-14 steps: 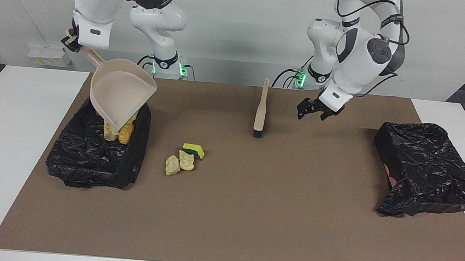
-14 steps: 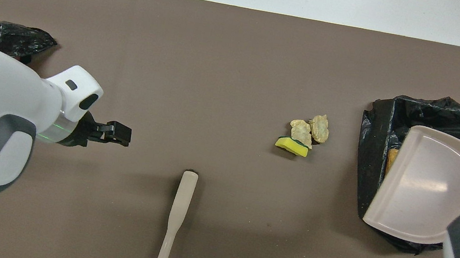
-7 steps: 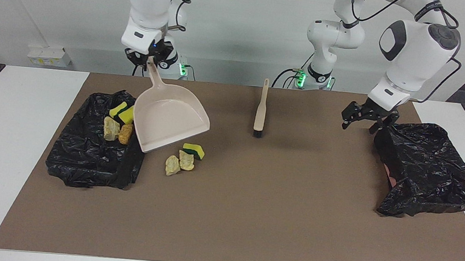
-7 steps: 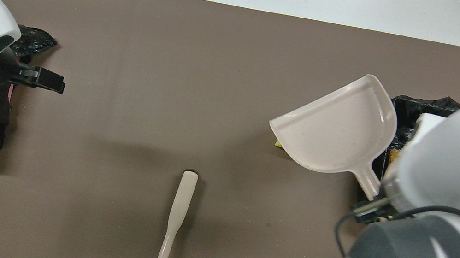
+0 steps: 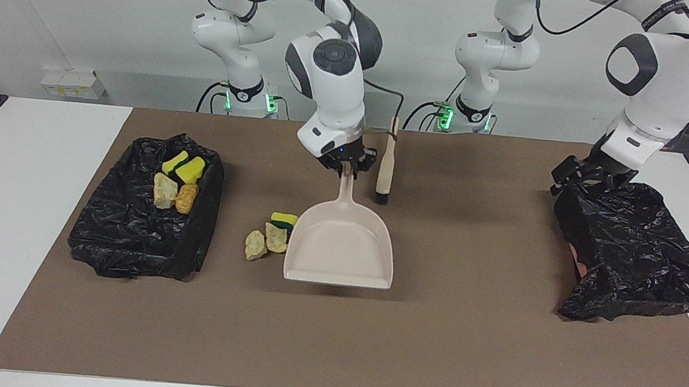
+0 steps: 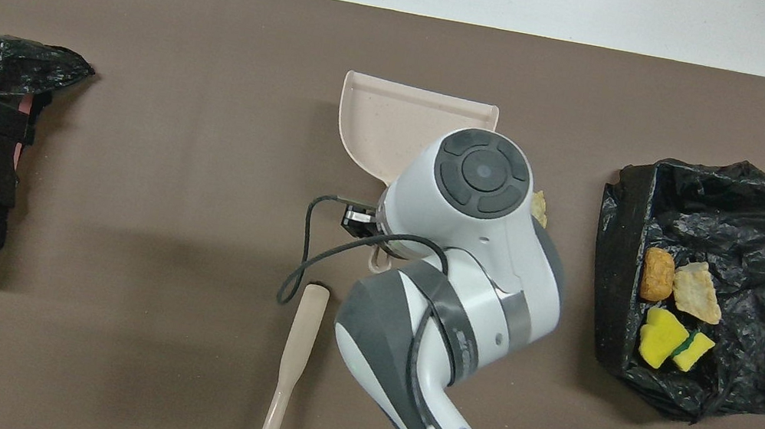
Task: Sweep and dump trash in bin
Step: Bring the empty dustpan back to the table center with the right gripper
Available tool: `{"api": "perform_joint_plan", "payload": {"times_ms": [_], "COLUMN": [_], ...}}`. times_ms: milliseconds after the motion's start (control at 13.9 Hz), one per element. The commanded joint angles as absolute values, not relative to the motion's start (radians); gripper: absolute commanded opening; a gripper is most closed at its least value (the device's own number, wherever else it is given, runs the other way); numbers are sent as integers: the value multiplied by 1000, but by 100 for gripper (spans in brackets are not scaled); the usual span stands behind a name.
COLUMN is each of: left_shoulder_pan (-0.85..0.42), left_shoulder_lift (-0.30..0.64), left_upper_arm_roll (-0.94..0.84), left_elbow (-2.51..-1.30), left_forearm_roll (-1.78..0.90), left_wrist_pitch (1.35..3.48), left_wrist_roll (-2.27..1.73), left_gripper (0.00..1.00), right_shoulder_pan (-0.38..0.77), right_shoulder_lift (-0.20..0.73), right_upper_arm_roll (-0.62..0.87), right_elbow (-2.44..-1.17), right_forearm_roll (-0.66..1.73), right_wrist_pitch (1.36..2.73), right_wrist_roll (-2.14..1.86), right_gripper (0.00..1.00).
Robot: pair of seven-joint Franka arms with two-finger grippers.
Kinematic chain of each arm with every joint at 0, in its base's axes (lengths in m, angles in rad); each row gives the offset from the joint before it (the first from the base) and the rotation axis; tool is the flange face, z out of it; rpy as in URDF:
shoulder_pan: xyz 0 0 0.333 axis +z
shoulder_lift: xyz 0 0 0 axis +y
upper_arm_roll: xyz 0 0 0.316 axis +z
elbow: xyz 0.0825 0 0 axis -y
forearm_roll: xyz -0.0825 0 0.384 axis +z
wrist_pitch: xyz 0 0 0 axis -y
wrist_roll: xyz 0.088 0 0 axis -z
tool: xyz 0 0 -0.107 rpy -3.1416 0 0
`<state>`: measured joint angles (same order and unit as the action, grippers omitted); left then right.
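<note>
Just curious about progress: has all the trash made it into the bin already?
No, three scraps lie on the mat beside the dustpan, outside the black-lined bin.

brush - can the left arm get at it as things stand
Probably yes. The brush lies flat on the mat with bare mat on the left arm's side, and the left gripper is open and holds nothing, over the edge of the black bag. The right gripper, shut on the dustpan, hangs close beside it.

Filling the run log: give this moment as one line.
right gripper: shut on beige plastic dustpan handle | left gripper: open over black bag-lined bin | loose scraps: beside dustpan
</note>
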<state>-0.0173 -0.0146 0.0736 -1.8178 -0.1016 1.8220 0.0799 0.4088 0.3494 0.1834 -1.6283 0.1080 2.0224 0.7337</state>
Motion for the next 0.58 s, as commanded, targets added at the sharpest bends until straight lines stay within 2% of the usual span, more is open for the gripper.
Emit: {"api": "perform_joint_plan", "payload": {"times_ms": [0, 72, 216, 361, 505], "left_shoulder_pan": [-18, -20, -21, -41, -43], "left_shoulder_lift": [-3, -5, -3, -34, -60], "left_upper_arm_roll": [60, 58, 52, 37, 31], "left_elbow": [-1772, -1750, -1669, -1657, -1663], "left_forearm_roll": [-84, -81, -30, 21, 12], "left_wrist_pitch": [1758, 1729, 1643, 1628, 1617], "left_wrist_roll": [34, 9, 15, 21, 11], "left_gripper": [100, 100, 100, 100, 100], "right_shoulder_pan": [449, 454, 488, 495, 499], "right_shoulder_lift": [506, 538, 545, 538, 528], "right_upper_arm_roll": [181, 181, 183, 184, 201], "right_elbow": [-1466, -1427, -1437, -1501, -1557], "right_forearm_roll": [136, 141, 152, 188, 195], "right_wrist_pitch": [2120, 2126, 2160, 2239, 2243], "right_wrist_roll": [869, 888, 890, 873, 801], "right_gripper": [0, 0, 0, 4, 9]}}
